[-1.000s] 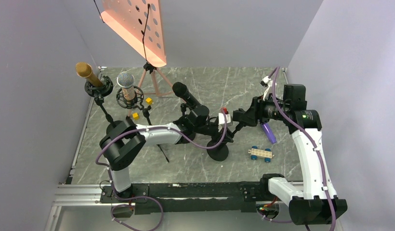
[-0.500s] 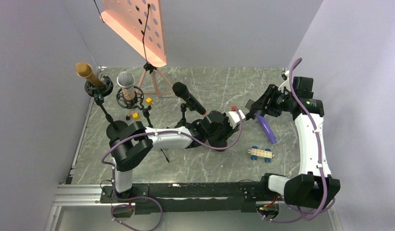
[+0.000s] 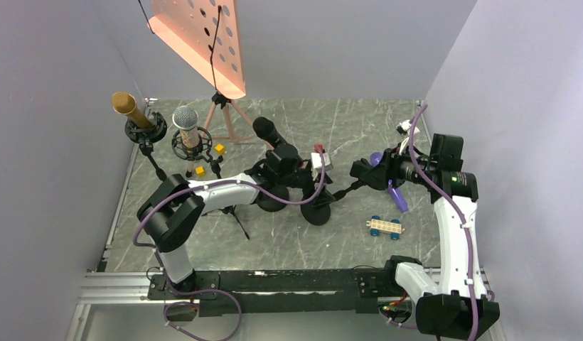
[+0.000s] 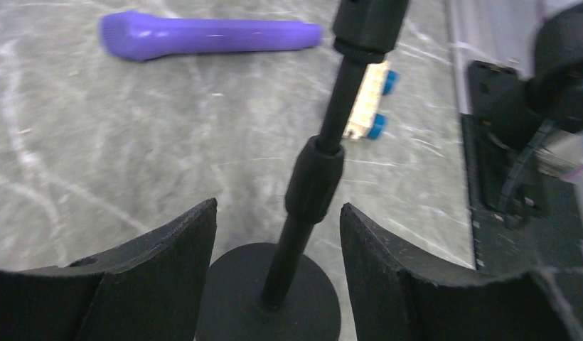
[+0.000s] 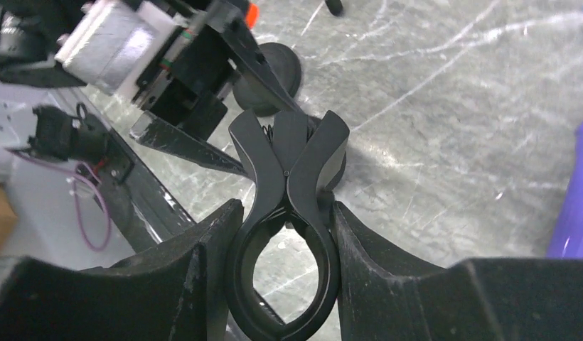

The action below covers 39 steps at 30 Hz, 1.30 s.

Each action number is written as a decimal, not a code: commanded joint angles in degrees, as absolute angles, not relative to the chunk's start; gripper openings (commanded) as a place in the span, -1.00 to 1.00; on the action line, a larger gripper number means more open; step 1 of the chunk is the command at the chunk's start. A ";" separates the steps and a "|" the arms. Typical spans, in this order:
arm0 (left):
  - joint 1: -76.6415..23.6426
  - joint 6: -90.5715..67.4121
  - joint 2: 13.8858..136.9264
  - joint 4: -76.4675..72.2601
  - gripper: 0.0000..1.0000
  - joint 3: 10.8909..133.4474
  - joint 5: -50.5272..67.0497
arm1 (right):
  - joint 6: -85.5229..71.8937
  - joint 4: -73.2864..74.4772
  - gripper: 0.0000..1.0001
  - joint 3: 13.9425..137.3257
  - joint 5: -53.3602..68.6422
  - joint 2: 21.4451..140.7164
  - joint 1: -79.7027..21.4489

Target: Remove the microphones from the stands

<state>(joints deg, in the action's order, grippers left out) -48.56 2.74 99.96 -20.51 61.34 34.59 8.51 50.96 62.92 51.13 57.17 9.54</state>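
A purple microphone [image 4: 203,35] lies flat on the marble table, clear of the stand; its end [image 3: 397,199] shows just under my right arm. The black stand has a round base [image 3: 318,213] and a leaning pole [image 4: 313,188]. Its spring clip [image 5: 285,213] is empty, and my right gripper [image 5: 285,213] is shut on the clip's ring. My left gripper [image 4: 278,209] is open low on the stand, with the jaws on either side of the pole and touching neither side. A black microphone [image 3: 266,132] stands in another holder behind my left arm.
A gold microphone [image 3: 125,106] and a silver one [image 3: 185,119] stand in shock mounts at the back left, next to an orange music stand [image 3: 203,42]. Two yellow cubes [image 3: 220,148] lie near them. A toy brick car [image 3: 384,226] sits at the front right.
My left gripper's jaws have opened from nearly shut and now straddle the stand's pole. The right gripper swung out to the right with the clip, then came back left.
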 commanded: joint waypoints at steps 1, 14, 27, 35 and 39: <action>-48.81 1.05 102.78 -23.80 0.33 63.94 49.00 | 19.60 50.01 -1.00 63.09 58.71 54.69 9.32; -53.62 3.59 105.39 -27.37 -0.82 65.87 40.89 | 10.35 49.85 -1.00 62.59 54.37 53.46 9.32; -57.20 -0.71 102.86 -29.88 -0.34 65.39 7.20 | -14.51 58.52 -1.00 69.14 32.24 61.16 9.26; -55.60 3.55 95.77 -25.18 0.41 62.87 23.56 | -5.95 55.75 -1.00 80.56 27.48 64.71 8.52; -54.67 7.04 90.50 -21.22 0.41 61.60 30.59 | -3.19 54.55 -1.00 82.58 24.74 66.10 5.24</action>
